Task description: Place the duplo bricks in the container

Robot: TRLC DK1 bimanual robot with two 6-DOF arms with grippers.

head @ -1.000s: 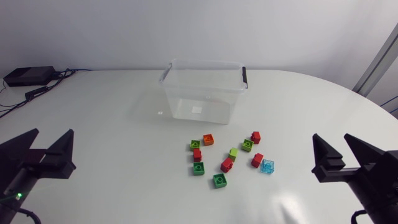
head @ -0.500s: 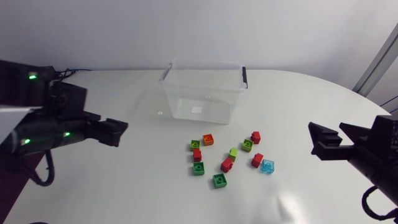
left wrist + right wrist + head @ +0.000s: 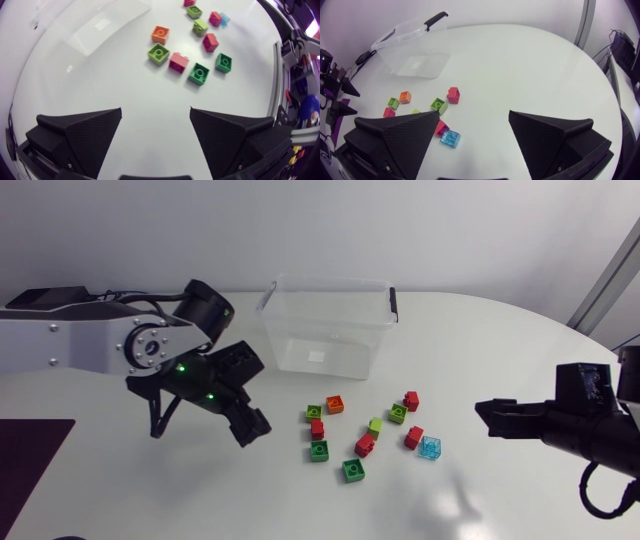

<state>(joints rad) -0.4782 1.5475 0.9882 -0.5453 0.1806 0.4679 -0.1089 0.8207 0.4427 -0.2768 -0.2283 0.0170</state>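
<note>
Left end effector (image 3: 155, 108), right end effector (image 3: 474, 112) spread, empty; white table (image 3: 480, 350): bricks (image 3: 365, 445), clear container (image 3: 325, 325).

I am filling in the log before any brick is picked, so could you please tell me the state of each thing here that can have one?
container: upright, no lid on it, nothing inside.
duplo bricks: all loose on the table, none in the container, none held.
left hand: open, empty, with the bricks ahead of it.
right hand: open, empty.
</note>
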